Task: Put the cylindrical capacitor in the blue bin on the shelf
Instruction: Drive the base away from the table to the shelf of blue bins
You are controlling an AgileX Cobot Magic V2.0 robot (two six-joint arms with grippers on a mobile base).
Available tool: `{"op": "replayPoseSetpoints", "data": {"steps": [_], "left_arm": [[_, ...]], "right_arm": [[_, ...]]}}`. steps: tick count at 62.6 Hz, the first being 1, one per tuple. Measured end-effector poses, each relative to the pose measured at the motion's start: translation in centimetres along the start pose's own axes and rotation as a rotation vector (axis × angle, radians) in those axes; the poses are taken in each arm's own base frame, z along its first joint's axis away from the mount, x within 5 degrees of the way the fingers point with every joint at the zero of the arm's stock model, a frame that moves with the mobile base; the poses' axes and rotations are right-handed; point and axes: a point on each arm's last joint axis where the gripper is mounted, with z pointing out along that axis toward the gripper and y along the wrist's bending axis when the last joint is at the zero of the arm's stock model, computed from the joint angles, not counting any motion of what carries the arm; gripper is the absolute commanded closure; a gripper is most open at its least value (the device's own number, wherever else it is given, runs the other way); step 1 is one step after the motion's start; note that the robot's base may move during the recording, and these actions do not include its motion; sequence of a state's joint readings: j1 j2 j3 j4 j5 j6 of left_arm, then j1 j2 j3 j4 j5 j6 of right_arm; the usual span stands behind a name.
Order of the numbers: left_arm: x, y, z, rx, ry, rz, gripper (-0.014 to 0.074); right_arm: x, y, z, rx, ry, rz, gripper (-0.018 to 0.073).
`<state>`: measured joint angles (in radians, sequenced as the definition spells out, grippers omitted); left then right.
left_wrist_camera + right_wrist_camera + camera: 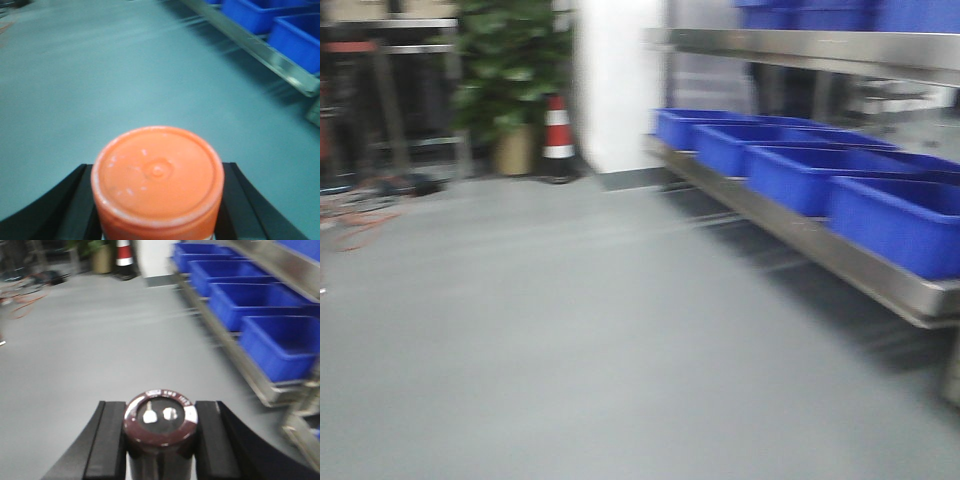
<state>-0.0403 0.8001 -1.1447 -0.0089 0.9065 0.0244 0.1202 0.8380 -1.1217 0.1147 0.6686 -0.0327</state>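
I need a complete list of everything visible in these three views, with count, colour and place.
cylindrical capacitor: one, dark maroon, clamped in the right gripper
orange cylinder: one, orange, clamped in the left gripper
shelf: one, steel, at the right
blue bins: four, blue, in a row on the shelf's lower level; more above, uncounted
traffic cone: one, red and white, at the back
potted plant: one, green, left of the cone
cables: count unclear, orange-red, floor at far left
right gripper: one, black, shut on the capacitor
left gripper: one, black, shut on the orange cylinder
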Motion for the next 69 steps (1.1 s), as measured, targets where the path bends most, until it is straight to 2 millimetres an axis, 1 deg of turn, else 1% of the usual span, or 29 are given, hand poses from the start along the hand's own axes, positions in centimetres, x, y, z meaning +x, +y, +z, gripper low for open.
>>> {"op": "replayPoseSetpoints", "data": {"steps": [69], "left_arm": [[0.0,0.0,0.0,0.0,0.0,0.0,0.0708]], "right_arm": [[-0.02,0.0,0.0,0.0,-0.002,0.0,0.0721]]}}
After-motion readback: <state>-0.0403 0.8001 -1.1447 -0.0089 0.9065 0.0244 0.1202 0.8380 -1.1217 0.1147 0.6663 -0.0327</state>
